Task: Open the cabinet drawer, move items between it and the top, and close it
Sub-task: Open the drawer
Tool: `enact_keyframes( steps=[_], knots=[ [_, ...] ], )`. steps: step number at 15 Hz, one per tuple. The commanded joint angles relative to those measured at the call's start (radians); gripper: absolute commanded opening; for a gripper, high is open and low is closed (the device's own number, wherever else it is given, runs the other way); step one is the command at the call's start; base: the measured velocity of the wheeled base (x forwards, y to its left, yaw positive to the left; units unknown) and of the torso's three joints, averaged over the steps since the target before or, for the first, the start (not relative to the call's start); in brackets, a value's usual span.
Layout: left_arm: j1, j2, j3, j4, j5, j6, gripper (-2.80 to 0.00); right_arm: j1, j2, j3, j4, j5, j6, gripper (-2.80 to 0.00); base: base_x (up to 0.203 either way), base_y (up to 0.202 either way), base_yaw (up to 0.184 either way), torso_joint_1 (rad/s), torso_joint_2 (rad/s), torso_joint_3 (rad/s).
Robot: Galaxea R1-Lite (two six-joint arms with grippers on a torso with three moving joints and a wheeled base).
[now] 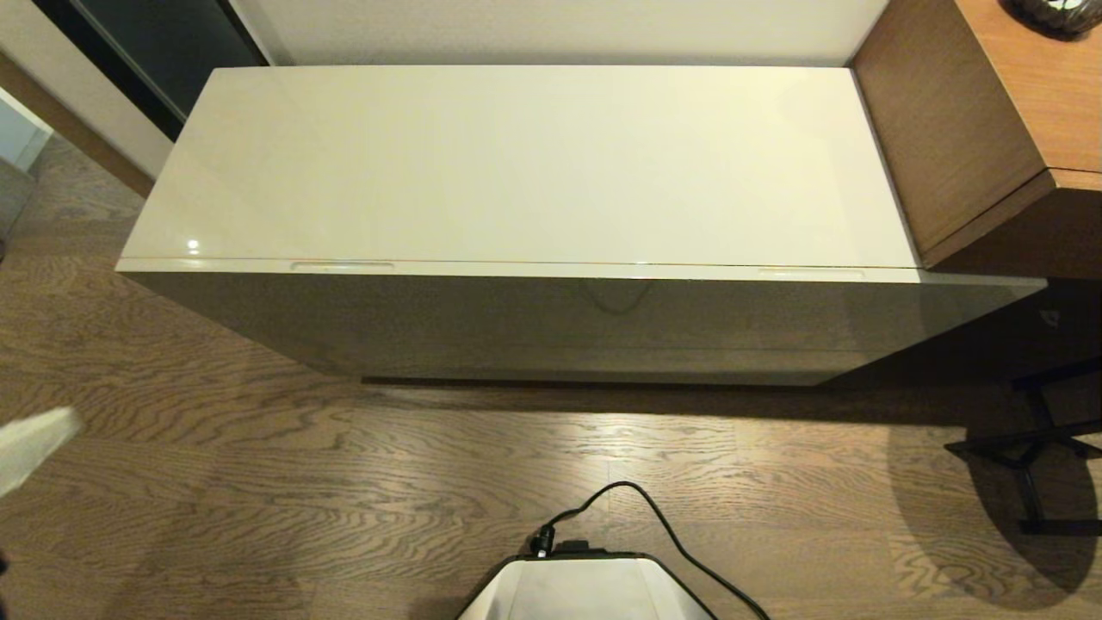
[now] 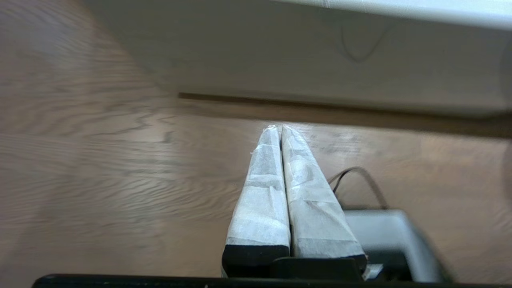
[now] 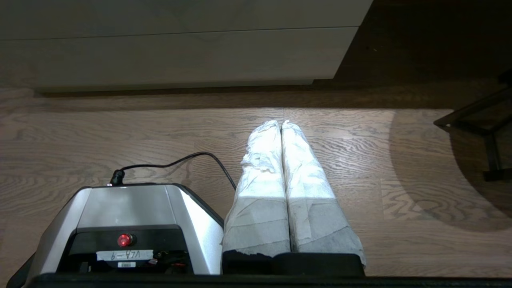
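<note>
A wood-grain floor (image 1: pixel 258 482) lies beneath the left pincer (image 2: pixel 279 129). A brown wood-grain desk unit (image 1: pixel 973 129) and a black metal stand (image 1: pixel 1029 456) sit well off, across from it.

Long tapered fingers (image 3: pixel 260 188) wrapped in creased white tape on both the right gripper (image 3: pixel 281 125) and the left gripper (image 2: pixel 279 129), black at the roots. Silver-grey base (image 3: pixel 128 208) with a black panel, red button (image 3: pixel 124 240), white label (image 3: pixel 125 255), black cable (image 3: pixel 176 162) plugged in on top.
</note>
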Motion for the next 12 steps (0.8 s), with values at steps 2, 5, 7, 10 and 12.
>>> enact_keyframes(
  steps=[2,5,7,10,12],
  knots=[
    [-0.045,0.57,-0.139,-0.313,0.058,-0.042,-2.8,0.001,-0.014,0.003,0.0,0.0,0.0,-2.8,0.0,0.0,0.0,0.0,0.0,0.0],
    [-0.128,0.893,-0.32,-0.546,0.169,-0.075,-2.8,0.001,-0.014,0.003,0.0,0.0,0.0,-2.8,0.0,0.0,0.0,0.0,0.0,0.0],
    [-0.181,1.026,-0.462,-0.633,0.227,-0.107,-2.8,0.0,-0.014,0.003,0.0,0.0,0.0,-2.8,0.0,0.0,0.0,0.0,0.0,0.0],
    [-0.221,1.077,-0.53,-0.668,0.294,-0.134,-2.8,0.001,-0.014,0.003,0.0,0.0,0.0,-2.8,0.0,0.0,0.0,0.0,0.0,0.0],
    [-0.221,1.068,-0.52,-0.668,0.295,-0.134,-2.8,0.0,-0.014,0.003,0.0,0.0,0.002,-2.8,0.0,0.0,0.0,0.0,0.0,0.0]
  ],
)
